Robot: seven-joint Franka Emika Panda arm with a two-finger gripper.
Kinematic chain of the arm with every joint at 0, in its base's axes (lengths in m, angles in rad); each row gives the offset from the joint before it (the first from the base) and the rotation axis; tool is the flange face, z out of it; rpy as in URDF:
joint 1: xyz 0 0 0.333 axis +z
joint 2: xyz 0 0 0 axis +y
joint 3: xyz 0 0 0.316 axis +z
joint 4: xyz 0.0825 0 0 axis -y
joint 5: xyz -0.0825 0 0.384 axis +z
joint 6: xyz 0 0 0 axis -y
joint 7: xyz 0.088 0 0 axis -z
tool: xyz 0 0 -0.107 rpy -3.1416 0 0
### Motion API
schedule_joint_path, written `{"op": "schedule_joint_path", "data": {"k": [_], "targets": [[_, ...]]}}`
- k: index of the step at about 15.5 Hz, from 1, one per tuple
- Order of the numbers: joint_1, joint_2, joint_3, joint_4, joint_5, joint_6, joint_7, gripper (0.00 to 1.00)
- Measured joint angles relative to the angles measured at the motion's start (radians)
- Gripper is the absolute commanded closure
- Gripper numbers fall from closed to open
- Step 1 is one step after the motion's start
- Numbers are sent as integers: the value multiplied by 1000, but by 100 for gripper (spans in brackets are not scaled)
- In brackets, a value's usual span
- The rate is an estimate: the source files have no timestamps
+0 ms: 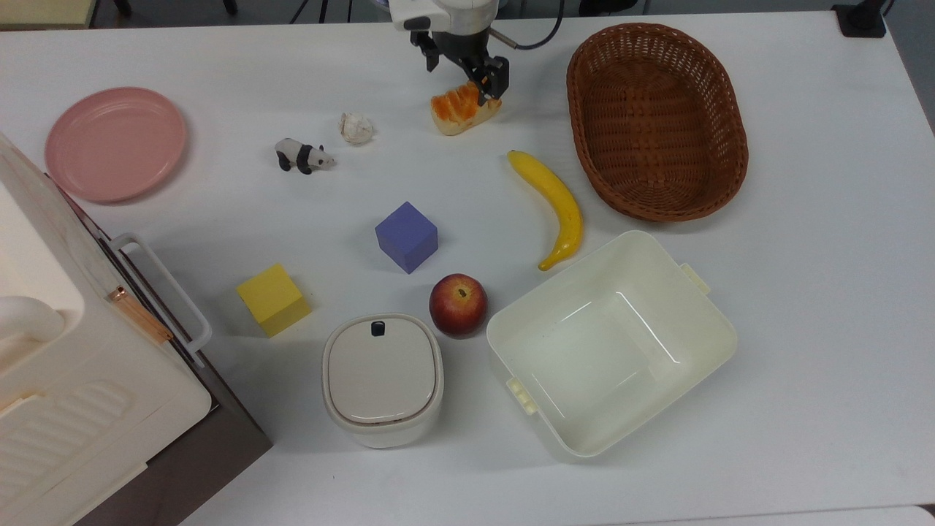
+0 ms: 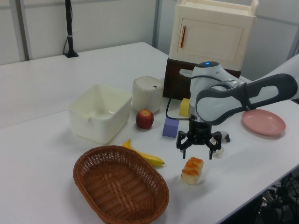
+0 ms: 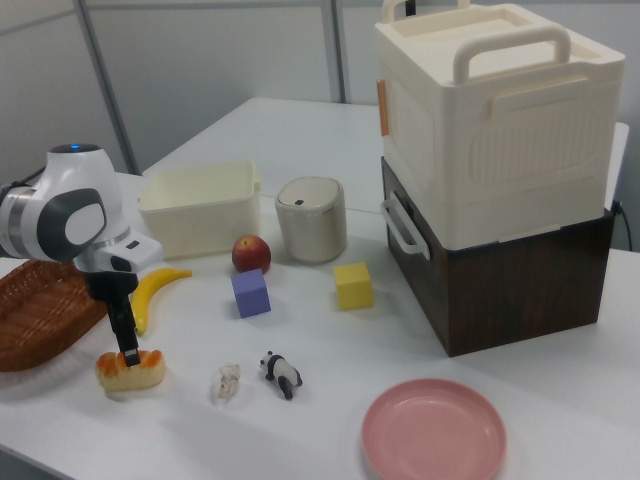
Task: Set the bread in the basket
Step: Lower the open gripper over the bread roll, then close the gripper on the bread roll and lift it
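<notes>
Orange-brown ridged toy bread loaf (image 1: 459, 111) is lying on the white table (image 1: 803, 292), long axis slanting toward the brown wicker basket (image 1: 657, 120) on the top view's right. Black two-finger gripper (image 2: 196, 150) is hovering directly above, fingers spread, nothing grasped.

White rounded arm (image 2: 243, 95) with grey joint panels; blue light atop one joint; black cable along wrist; black two-finger gripper (image 2: 196, 148).
</notes>
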Motion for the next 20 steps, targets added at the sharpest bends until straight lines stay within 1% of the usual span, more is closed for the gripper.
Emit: {"op": "schedule_joint_path", "data": {"k": [3,12,13,17,20], "targets": [[2,22,0,0,-6,5,0,0],[2,6,-1,-4,-15,5,0,0],[2,1,-1,-11,-15,6,0,0],[2,-34,-1,-96,-23,87,0,0],[2,-47,-1,-117,-27,103,0,0]]}}
